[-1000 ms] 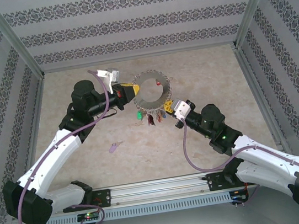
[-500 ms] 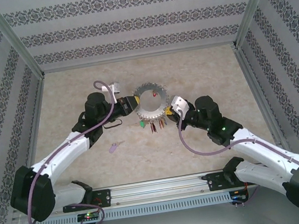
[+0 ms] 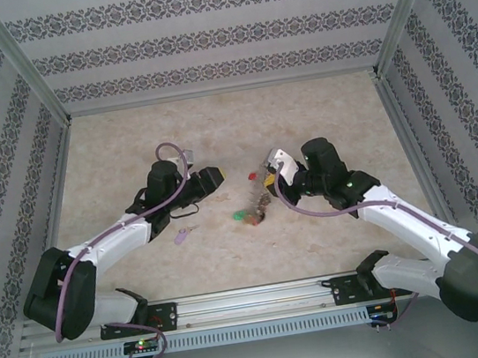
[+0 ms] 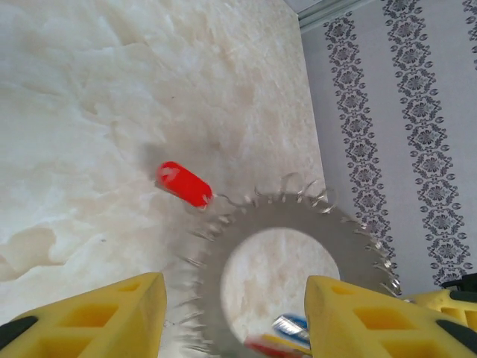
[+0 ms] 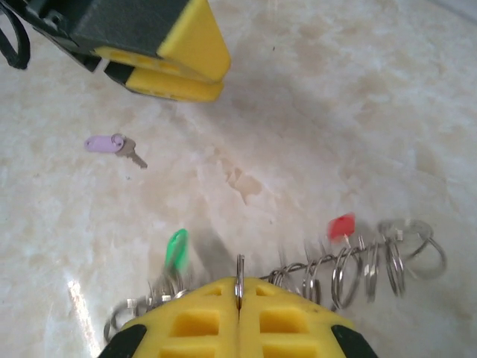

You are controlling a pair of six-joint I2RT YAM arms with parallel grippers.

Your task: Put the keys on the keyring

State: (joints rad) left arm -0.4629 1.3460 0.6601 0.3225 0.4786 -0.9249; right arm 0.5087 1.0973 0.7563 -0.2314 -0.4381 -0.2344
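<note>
Inside the right hand [image 5: 238, 292], the keyring [image 4: 359, 233] stands edgewise, facing left.

Pale marbled table [image 3: 318, 105] — one lilac key [image 3: 182, 235] lying flat on it, left of centre

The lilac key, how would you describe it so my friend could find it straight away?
Look at the pale marble-look table, just on the near side of the left gripper. The lilac key lies flat there by itself. Unlike the green key and the red key at the keyring in the right gripper, it is loose and alone.
</note>
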